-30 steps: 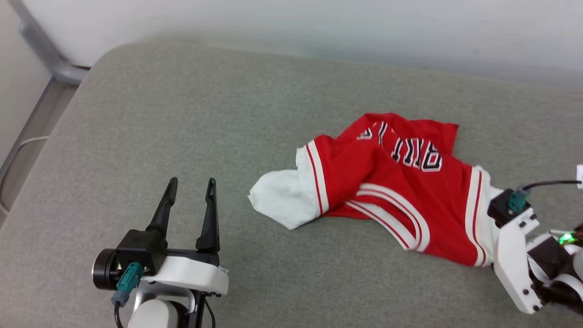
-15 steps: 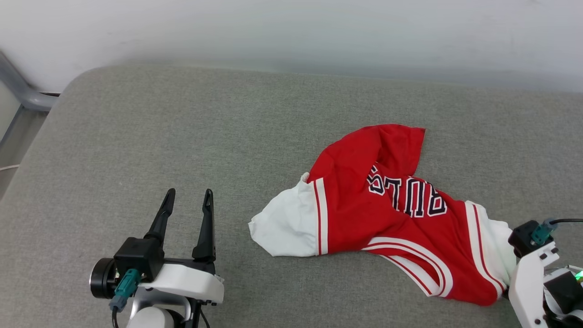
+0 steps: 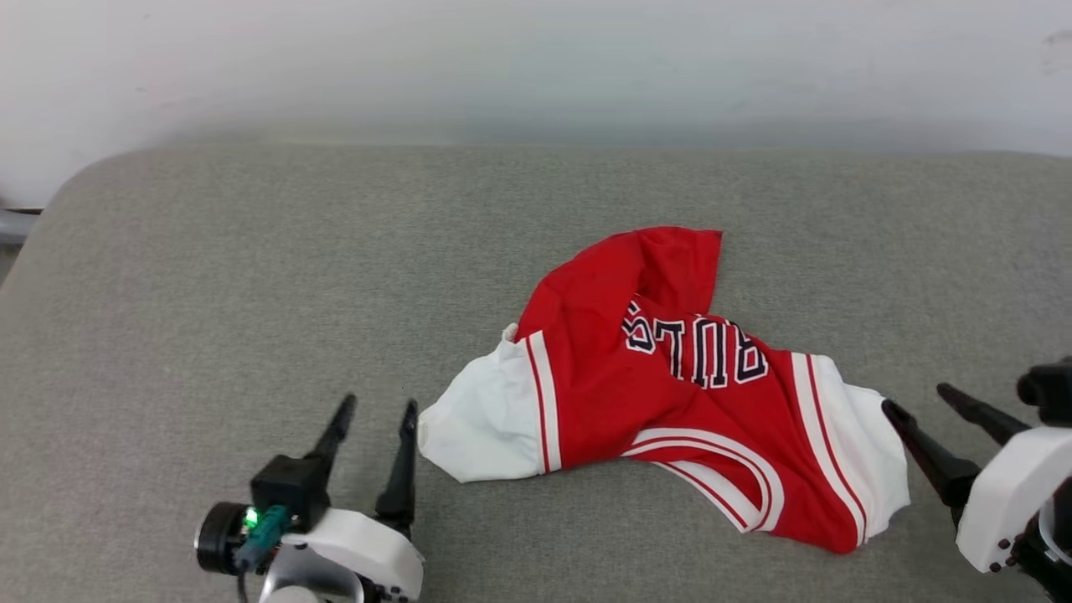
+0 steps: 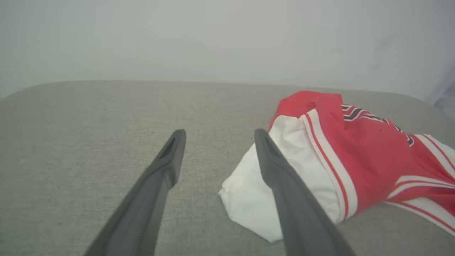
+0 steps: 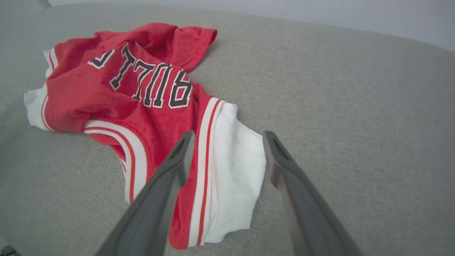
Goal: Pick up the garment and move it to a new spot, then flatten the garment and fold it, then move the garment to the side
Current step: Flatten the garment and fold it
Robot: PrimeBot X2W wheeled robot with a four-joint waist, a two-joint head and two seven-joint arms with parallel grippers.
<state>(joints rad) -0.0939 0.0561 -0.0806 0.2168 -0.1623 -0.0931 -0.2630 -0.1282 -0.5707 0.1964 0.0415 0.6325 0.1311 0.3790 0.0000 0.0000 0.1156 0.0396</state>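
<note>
Grey cushion; crumpled garment between left tool and right tool.

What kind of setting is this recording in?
Probably an indoor room set up for laundry folding: a grey fabric-covered cushion or mattress with rounded corners, a plain white wall behind it, and a crumpled red shirt lying on it.
</note>
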